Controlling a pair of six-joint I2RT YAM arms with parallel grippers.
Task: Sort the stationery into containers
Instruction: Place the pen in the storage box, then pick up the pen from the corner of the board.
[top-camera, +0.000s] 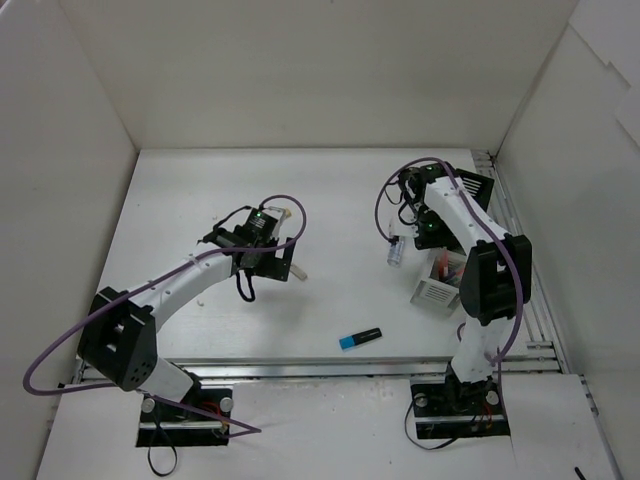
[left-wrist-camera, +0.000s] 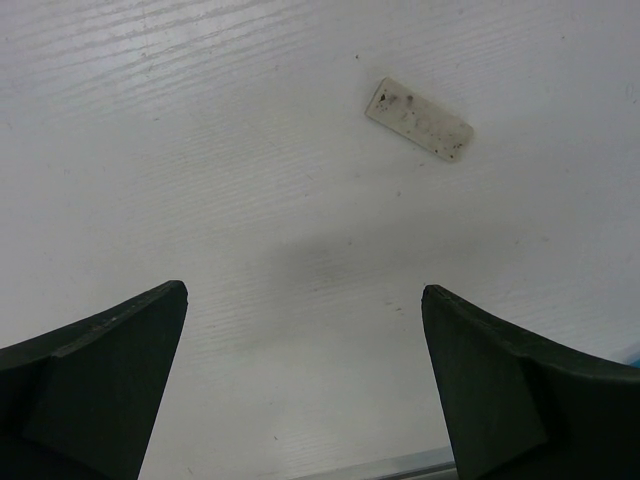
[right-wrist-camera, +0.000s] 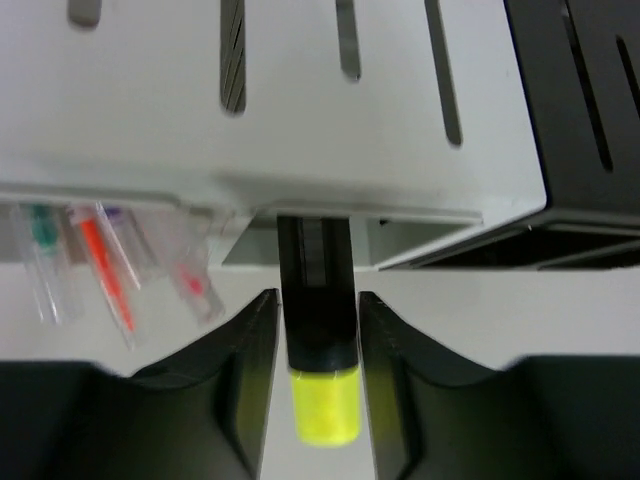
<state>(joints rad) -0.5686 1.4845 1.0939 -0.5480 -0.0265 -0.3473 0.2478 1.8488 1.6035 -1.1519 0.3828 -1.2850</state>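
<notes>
- R hand (right-wrist-camera: 318, 305) opening on yellow highlighter (right-wrist-camera: 322, 405), dark end at mouth of a white organizer (right-wrist-camera: 300, 120) section. Likely the drop-in step; now needs a clean release.
- L hand (left-wrist-camera: 305, 290) wide open over table (left-wrist-camera: 150, 150), white eraser (left-wrist-camera: 419, 119) just ahead.
- Only top view fully shows blue highlighter (top-camera: 360, 339) loose on table.

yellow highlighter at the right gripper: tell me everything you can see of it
The yellow highlighter has a black, plastic-looking barrel and a fluorescent yellow end that points toward the wrist camera. It lies lengthwise in the right gripper, whose fingers are on both sides of the barrel. Its far end meets the rim of the white organizer section; I cannot tell whether it rests on it.
</notes>
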